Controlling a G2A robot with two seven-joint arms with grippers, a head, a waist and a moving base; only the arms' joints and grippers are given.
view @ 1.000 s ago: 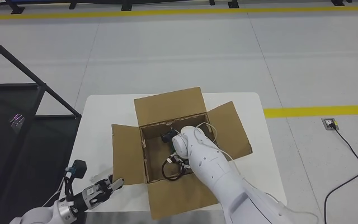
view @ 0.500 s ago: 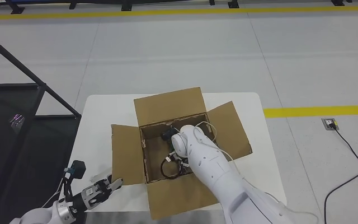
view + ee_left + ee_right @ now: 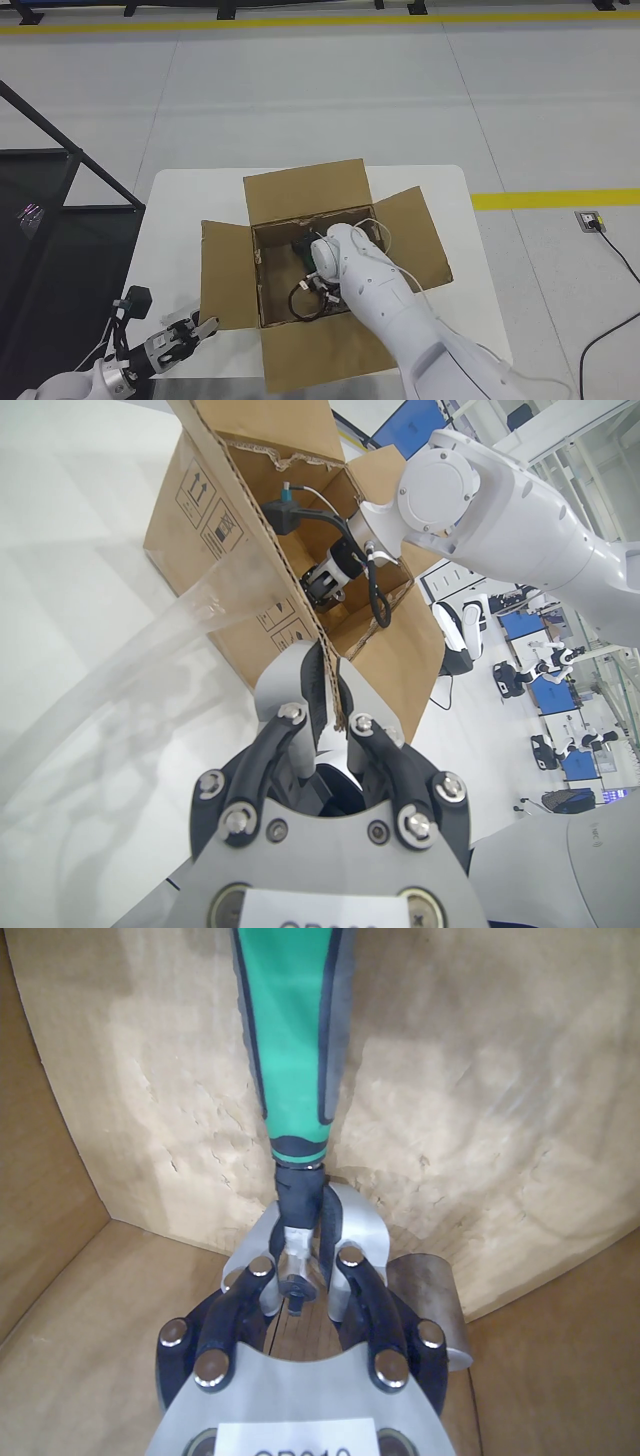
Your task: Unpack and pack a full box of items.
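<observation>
Two grips: right gripper (image 3: 305,1228) pinched on green-handled tool (image 3: 287,1028) neck, handle pointing straight ahead, by box (image 3: 305,190) wall; left gripper (image 3: 327,670) clamps flap (image 3: 289,570) edge.

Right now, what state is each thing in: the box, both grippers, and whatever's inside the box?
cardboard box: open, four flaps folded out.
left gripper: shut on the cardboard box's flap edge.
right gripper: inside the box, shut on the green-handled tool.
green-handled tool: gripped at its black neck.
metal cylinder: loose beside the right gripper.
</observation>
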